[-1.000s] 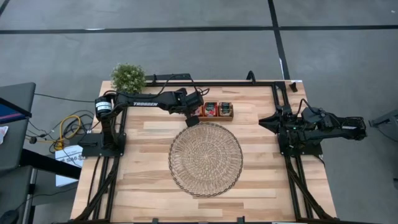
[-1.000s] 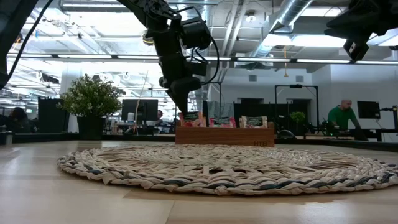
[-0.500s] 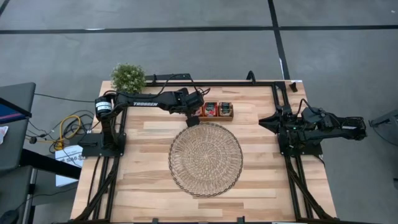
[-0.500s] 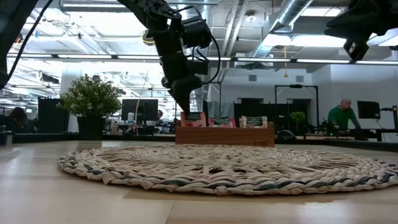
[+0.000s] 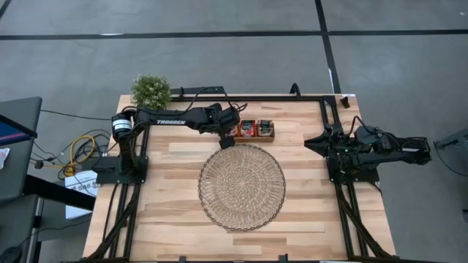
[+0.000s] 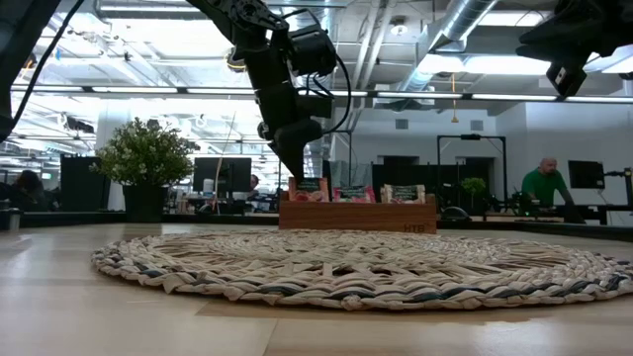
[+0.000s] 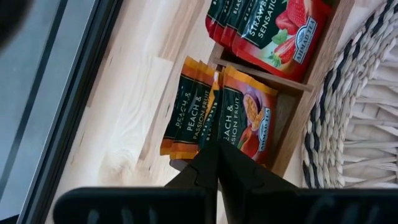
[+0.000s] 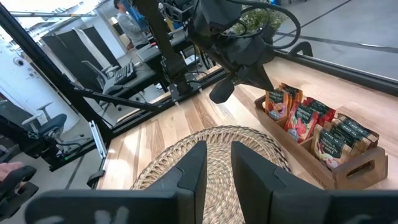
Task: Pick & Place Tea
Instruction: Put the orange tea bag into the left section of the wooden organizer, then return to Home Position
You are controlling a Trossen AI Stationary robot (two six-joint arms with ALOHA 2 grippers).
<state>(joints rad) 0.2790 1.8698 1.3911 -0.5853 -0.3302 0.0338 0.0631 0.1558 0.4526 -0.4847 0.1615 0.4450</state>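
A small wooden tray (image 5: 272, 137) stands at the table's far middle with tea sachets upright in its compartments: orange ones (image 7: 245, 118) at its left end, red ones (image 7: 273, 31) beside them. My left gripper (image 7: 216, 149) is shut, its tips down among the orange sachets' top edges (image 6: 294, 174). A round woven mat (image 5: 241, 187) lies just near of the tray. My right gripper (image 8: 214, 168) rests folded back at the table's right side, open, with nothing between its fingers. My left gripper pinches the top edge of an orange sachet (image 7: 216, 93), seen edge-on between two others, with its two fingertips. The fingers slant down from above and from the table's left. The sachet stands upright in the tray's left compartment; the fingertips hide the exact place of contact.
A potted plant (image 5: 151, 90) stands at the far left corner. Black frame rails (image 5: 344, 212) run along both sides of the table. Bare wood lies near of the mat. A person (image 6: 542, 184) shows in the room behind.
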